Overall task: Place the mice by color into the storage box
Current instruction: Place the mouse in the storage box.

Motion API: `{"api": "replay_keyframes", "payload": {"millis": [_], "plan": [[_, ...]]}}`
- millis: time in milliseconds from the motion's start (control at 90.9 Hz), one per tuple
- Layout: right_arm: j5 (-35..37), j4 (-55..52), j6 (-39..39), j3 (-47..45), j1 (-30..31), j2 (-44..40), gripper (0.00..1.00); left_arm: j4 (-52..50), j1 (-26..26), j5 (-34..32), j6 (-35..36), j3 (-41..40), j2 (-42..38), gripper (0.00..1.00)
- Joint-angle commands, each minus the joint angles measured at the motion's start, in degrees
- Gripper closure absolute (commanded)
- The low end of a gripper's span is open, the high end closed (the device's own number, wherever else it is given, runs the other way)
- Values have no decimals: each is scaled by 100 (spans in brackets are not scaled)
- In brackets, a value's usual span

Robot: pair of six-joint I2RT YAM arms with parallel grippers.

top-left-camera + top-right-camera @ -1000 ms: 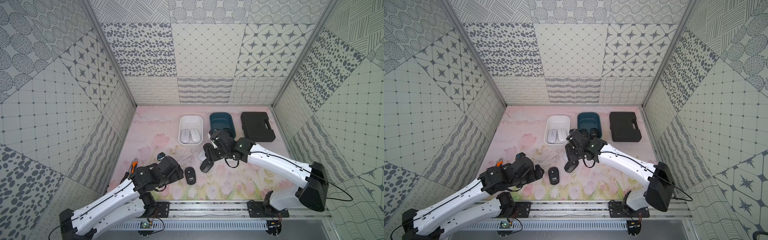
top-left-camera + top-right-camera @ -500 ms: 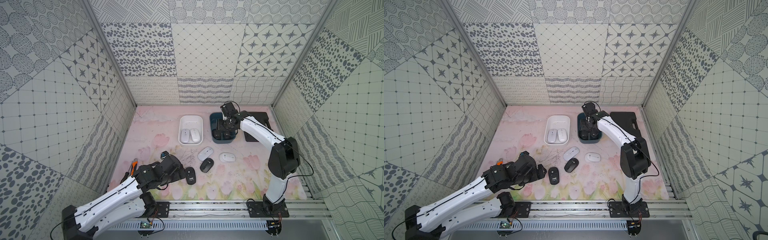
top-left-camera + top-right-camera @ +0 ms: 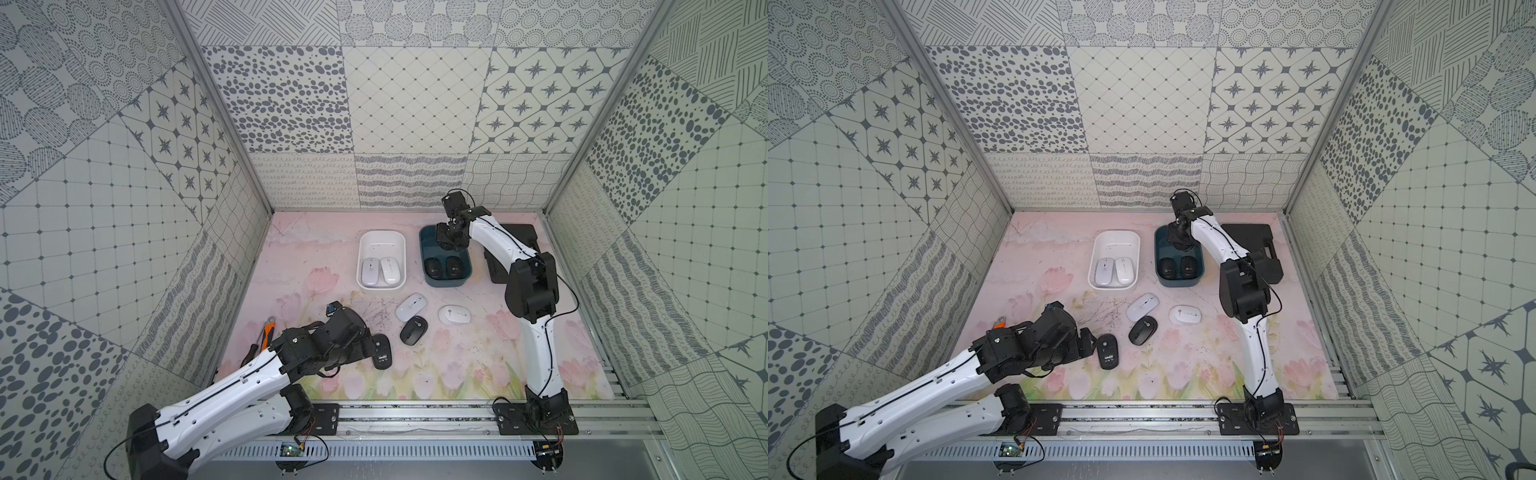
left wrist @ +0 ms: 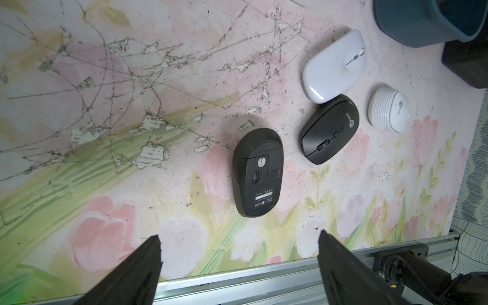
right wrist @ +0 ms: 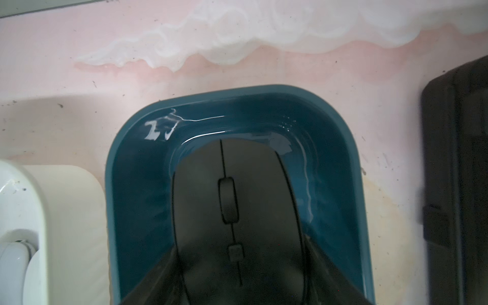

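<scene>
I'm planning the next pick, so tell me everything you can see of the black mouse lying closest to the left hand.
The black mouse is an oval of matte dark plastic, lying upside down: its flat underside faces up, showing a round pale spot, a small switch and a white label strip. It rests on the floral mat, touching nothing else. The left hand is open just short of it, not touching.
</scene>
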Motion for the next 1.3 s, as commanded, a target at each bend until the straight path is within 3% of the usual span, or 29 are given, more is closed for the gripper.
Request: {"api": "replay_keyframes", "payload": {"millis": [0,1288], "plan": [[149,-156,-123,407,-23,288,33,139,48,94,130,28,9,4],[558,-24,143,432,-173,840,26,109,51,160,34,-175,-262,5]]}}
